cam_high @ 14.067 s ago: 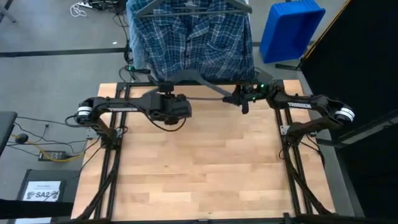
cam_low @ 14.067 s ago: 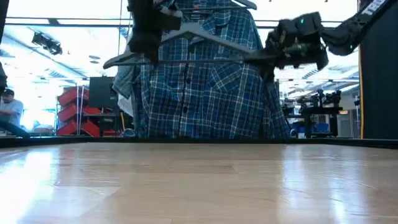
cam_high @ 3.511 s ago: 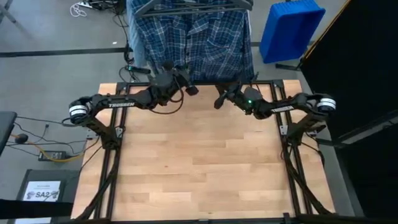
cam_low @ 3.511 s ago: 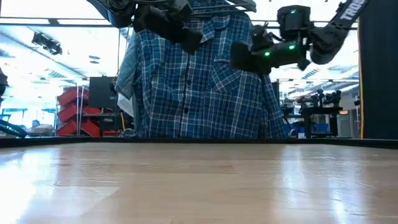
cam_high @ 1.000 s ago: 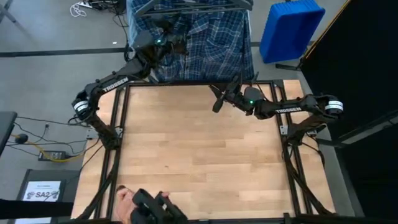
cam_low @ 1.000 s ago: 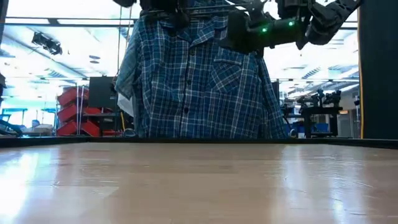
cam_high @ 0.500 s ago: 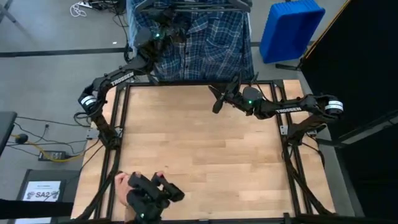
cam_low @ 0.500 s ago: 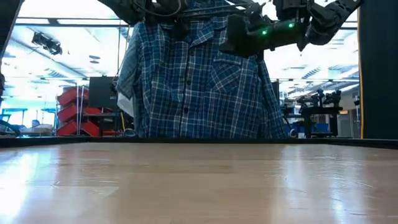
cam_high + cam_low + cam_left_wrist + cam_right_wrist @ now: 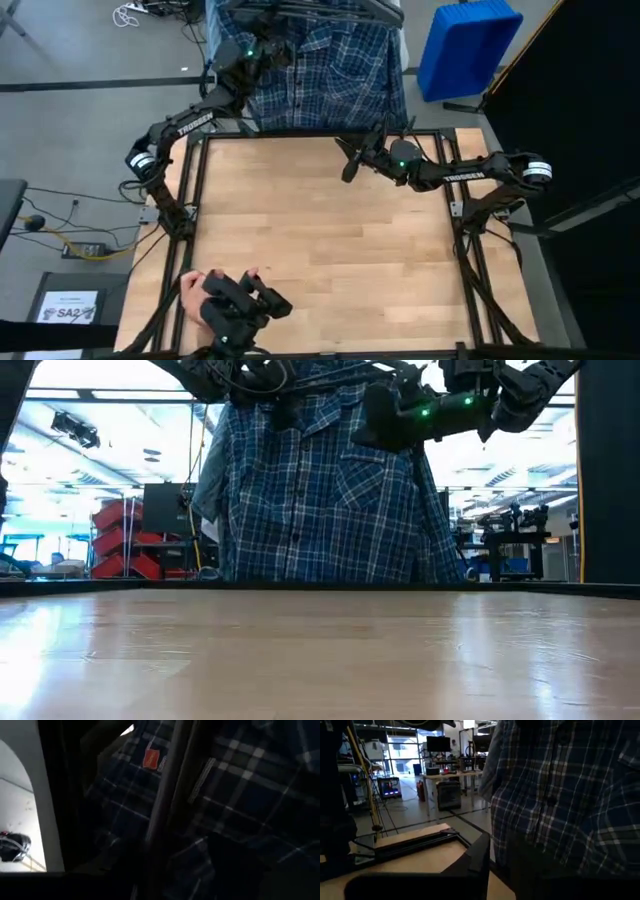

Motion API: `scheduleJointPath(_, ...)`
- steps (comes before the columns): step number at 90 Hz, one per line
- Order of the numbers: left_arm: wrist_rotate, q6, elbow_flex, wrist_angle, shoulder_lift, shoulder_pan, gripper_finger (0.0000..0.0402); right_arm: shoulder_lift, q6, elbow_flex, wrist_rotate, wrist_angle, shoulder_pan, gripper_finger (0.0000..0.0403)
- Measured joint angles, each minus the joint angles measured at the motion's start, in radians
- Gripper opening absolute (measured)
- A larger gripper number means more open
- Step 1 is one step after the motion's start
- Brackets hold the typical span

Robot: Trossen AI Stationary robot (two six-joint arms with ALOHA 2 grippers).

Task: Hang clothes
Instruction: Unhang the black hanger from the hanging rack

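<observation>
A dark blue plaid shirt [image 9: 335, 70] [image 9: 320, 490] hangs from a dark grey hanger [image 9: 340, 10] on a rack beyond the table's far edge. A paler blue-grey cloth [image 9: 203, 470] hangs behind its left side. My left gripper [image 9: 255, 48] [image 9: 250, 380] reaches over the far edge to the shirt's collar and left shoulder. The left wrist view shows plaid cloth [image 9: 240, 785] and a hanger bar [image 9: 165, 795] close up. My right gripper [image 9: 346, 160] [image 9: 385, 415] stands open above the table's far edge, just in front of the shirt's right half [image 9: 570, 795].
At the table's near left edge is a person's hand holding a dark device [image 9: 235, 305]. A blue bin [image 9: 465, 45] stands on the floor beyond the far right corner. Bare wooden tabletop [image 9: 320, 250] lies between the arms.
My left gripper has gone a little farther past the table's far edge, up to the shirt's collar. The shirt's left side has swung slightly toward the right. The person's hand with the dark device has come in over the near left edge.
</observation>
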Motion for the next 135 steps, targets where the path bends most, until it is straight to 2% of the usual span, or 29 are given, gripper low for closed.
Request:
scheduleJointPath(9,0.005,0.001,0.0,0.002,0.0,0.003,0.018,0.0,0.003,0.0,0.0,0.001,0.0,0.004)
scheduleJointPath(38,0.02,-0.011,0.0,0.007,-0.001,0.005,0.0043,0.0,0.032,0.0,0.0,0.016,0.0,0.0033)
scheduleJointPath(47,0.028,-0.015,0.0,0.001,-0.002,0.004,0.0014,0.0,0.032,0.0,0.0,0.016,0.0,0.0032)
scheduleJointPath(70,-0.009,0.006,-0.002,0.045,0.001,-0.008,0.0008,0.0,0.034,0.0,0.0,0.016,0.001,0.0038)
scheduleJointPath(93,-0.133,0.161,-0.002,0.062,0.002,-0.079,0.0007,0.0,0.034,0.0,0.0,0.015,0.001,0.0036)
scheduleJointPath(114,-0.196,0.289,-0.002,0.13,0.002,-0.13,0.0007,0.0,0.034,0.0,0.0,0.015,0.001,0.0032)
scheduleJointPath(135,-0.246,0.319,-0.002,0.165,-0.019,-0.139,0.0007,0.0,0.034,0.0,0.0,0.014,0.008,0.0039)
